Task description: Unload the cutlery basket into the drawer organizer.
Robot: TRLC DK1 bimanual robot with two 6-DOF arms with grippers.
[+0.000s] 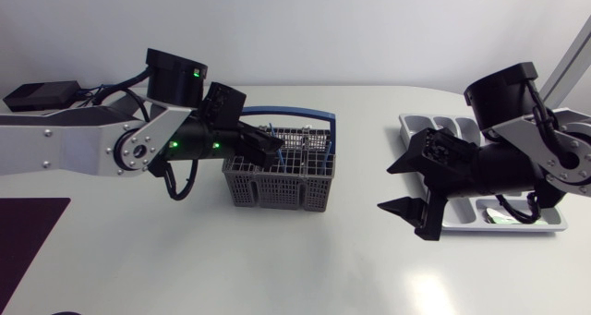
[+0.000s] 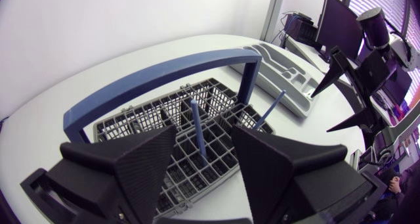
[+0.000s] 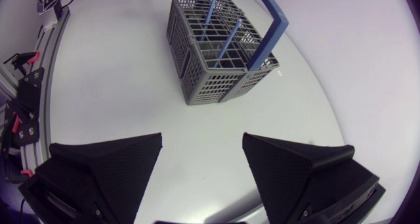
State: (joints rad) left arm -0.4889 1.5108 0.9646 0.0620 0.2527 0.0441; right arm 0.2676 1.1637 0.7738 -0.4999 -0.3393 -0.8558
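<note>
The grey cutlery basket (image 1: 277, 190) is sitting mid-table, with blue-handled utensils (image 2: 198, 129) standing upright inside it; the left gripper (image 1: 273, 149) is hovering over the basket's left end, fingers spread apart and gripping nothing, one blue handle just ahead of the gap; the right gripper (image 1: 388, 187), fingers wide apart and empty, is hanging between the basket and the drawer organizer (image 1: 434, 124) lying to the basket's right.

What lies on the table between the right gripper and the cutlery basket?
Nothing. In the right wrist view only bare white table separates the open right gripper from the cutlery basket. The head view shows the same.
</note>
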